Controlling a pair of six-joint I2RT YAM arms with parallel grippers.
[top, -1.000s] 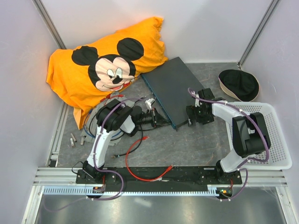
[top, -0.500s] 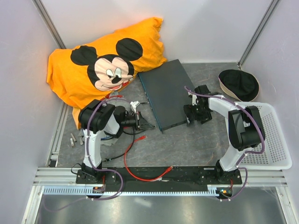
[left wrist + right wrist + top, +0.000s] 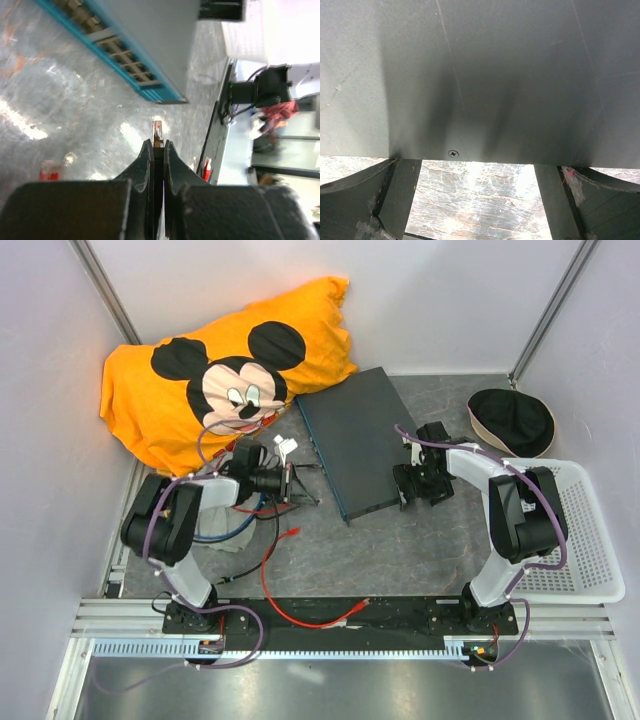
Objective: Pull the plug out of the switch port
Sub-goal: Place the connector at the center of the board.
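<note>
A: If you've got eyes on it, where's the plug (image 3: 158, 131) right now?

B: In my left hand (image 3: 158, 146), which is pressed together on it, clear connector tip poking out past the tips. It sits apart from the switch (image 3: 360, 435). There's a gap of bare worktop (image 3: 400, 540) between the connector and the teal socket face.

A: Run me across, left to right.

B: Far left, orange Mickey Mouse cushion (image 3: 225, 365) in the back corner, its right end near the switch's far corner. In front of it is my left arm, lying over a tangle of blue and black cables (image 3: 228, 528). A red cable (image 3: 272, 580) loops from there toward the near edge. Then the switch, flat on the worktop, set diagonally, teal face turned toward my left hand.

A: Right side?

B: Right hand (image 3: 408, 485) is at the switch's front short edge, near its right corner. In the wrist view it's spread wide, with the grey top plate filling the frame above and one screw (image 3: 453, 154) at the plate's edge. Can't tell whether the tips press on the case or just sit against it.

A: Beyond that?

B: Black round cap (image 3: 512, 420) well apart at back right. White basket (image 3: 590, 570) along the right edge, beside my right arm.
</note>
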